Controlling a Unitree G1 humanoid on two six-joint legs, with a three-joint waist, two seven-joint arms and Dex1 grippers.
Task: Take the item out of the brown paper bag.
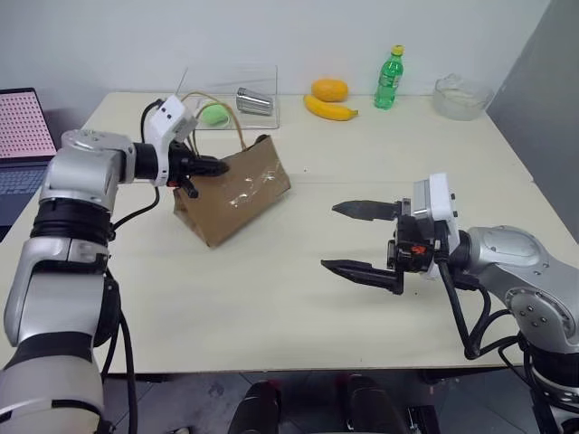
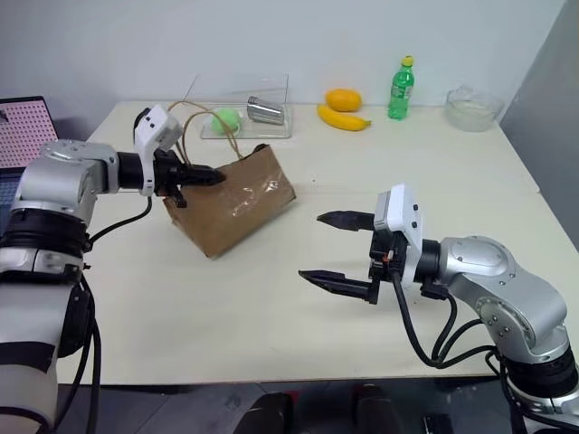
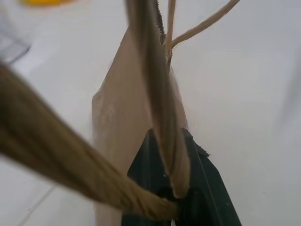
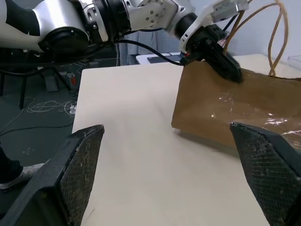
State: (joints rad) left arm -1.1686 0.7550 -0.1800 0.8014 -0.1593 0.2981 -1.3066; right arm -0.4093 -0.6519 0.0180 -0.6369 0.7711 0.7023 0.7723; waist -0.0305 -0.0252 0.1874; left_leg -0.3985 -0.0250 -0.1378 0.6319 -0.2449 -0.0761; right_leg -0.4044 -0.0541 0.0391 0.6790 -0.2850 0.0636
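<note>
1. The small creased brown paper bag (image 1: 237,192) sits on the pale bench (image 1: 298,298), left of the middle of the frame.
2. The bag is tilted. Its long side runs from the lower left up to the upper right, and its top edge faces the upper left.
3. Its two thin tan cord handles (image 1: 233,116) loop up above it, toward the top of the frame.
4. The left pincer (image 1: 215,166) comes in from the left. Its black fingers are pressed together on the top edge of the bag, and in the left wrist view they pinch the paper edge next to a cord.
5. The right pincer (image 1: 355,237) is in the lower right of the frame, well apart from the bag. Its two black fingers are spread wide and hold nothing.
6. I cannot see the item from the bag.
7. At the top of the frame are a clear plastic tray (image 1: 237,107), a yellow banana (image 1: 330,109), a round orange fruit (image 1: 329,89), a green plastic bottle (image 1: 389,80) and a clear glass bowl (image 1: 461,97).
</note>
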